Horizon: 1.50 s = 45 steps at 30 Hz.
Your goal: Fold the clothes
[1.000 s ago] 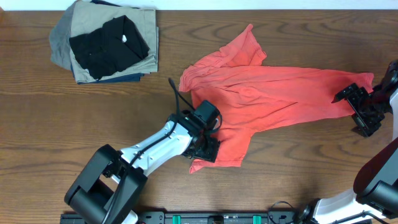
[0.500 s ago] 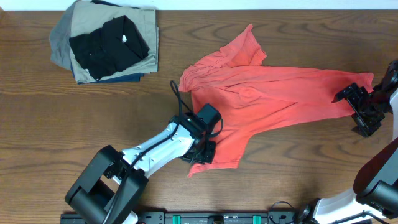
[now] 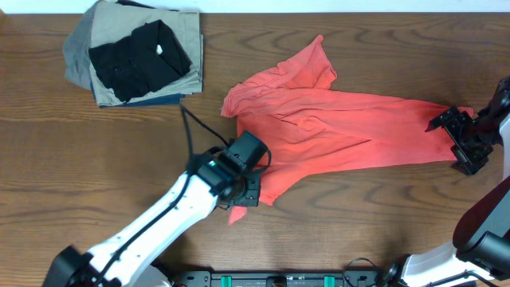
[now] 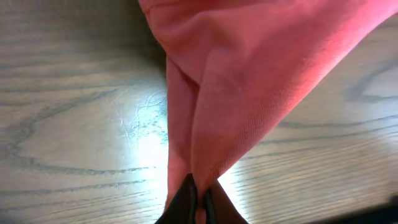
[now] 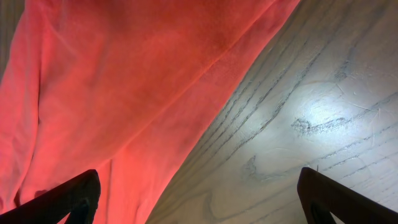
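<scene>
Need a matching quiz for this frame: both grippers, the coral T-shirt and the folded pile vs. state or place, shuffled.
1. left gripper
2. right gripper
3. T-shirt
4. folded pile

A. jaws wide open
B. far left corner of the table
C. shut on coral cloth
D. stretched out across the middle of the table

Pairs: 1-C, 2-A, 3-D, 4-B

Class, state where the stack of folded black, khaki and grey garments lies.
Overhead, the stack lies in the wooden table's far left corner, left of the coral-red cotton T-shirt.
</scene>
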### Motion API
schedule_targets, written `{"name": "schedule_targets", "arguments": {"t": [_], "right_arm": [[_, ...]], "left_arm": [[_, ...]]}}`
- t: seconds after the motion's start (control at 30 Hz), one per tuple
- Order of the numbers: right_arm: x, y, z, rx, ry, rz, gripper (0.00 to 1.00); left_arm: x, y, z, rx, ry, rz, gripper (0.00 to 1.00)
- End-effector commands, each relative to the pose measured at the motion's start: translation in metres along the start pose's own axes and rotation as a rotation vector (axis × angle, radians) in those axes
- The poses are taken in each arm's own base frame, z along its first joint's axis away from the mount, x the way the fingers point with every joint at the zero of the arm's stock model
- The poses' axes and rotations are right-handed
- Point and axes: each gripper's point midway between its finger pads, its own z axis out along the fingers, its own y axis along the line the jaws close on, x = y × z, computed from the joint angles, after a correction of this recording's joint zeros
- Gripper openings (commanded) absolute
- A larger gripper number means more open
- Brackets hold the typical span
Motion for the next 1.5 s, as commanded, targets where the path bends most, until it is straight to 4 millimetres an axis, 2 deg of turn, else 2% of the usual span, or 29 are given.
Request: {"name": "schedule_targets", "arguments": {"t": [0.0,0.1,0.2,0.43,0.5,0.6,0.67,0.77,0.87,1.03,1.27,1.4,1.47], "right_arm": [[0.004,0.004,0.003,0.001,0.011,-0.004,0.99],[0.003,0.009,0.003,-0.021,0.011,-0.006,0.99],[0.012,0.016,0.002,-0.069,0.055,-0.003,0.99],[0.014,0.012,0.002,-0.046,0.061,-0.018,0.99],[0.007,0.011,0.003,-0.035,0.03,-0.024,0.99],[-0.008,-0.001,0.003,0.039,-0.047,-0.026,0.99],[-0.017,-0.017,0.003,0.128,-0.1,0.012,0.99],[-0.016,-0.039,0.008,0.229,-0.122,0.079,0.99],[-0.009,-0.046,0.019,0.244,-0.106,0.095,0.99],[0.001,-0.06,0.042,0.257,-0.085,0.103,0.99],[0.018,-0.075,0.063,0.29,-0.05,0.104,0.99],[0.017,-0.077,0.07,0.282,-0.068,0.104,0.99],[0.013,-0.078,0.071,0.285,-0.09,0.103,0.95]], "left_arm": [[-0.006,0.002,-0.009,-0.012,-0.036,-0.012,0.06],[-0.005,0.004,-0.007,-0.018,-0.025,-0.013,0.06],[-0.001,0.007,-0.004,-0.032,-0.004,-0.015,0.06],[0.01,0.013,-0.003,-0.059,0.039,-0.019,0.06],[0.011,0.014,-0.003,-0.061,0.043,-0.019,0.06],[0.013,0.016,-0.003,-0.072,0.052,-0.021,0.06],[0.016,0.026,-0.004,-0.123,0.056,-0.037,0.06],[0.023,0.058,-0.012,-0.298,0.041,-0.16,0.06],[0.031,0.075,-0.018,-0.388,0.047,-0.205,0.06],[0.034,0.077,-0.019,-0.4,0.06,-0.205,0.06],[0.033,0.077,-0.019,-0.399,0.058,-0.205,0.06],[0.033,0.077,-0.019,-0.399,0.058,-0.206,0.06],[0.033,0.077,-0.019,-0.399,0.058,-0.205,0.06]]}}
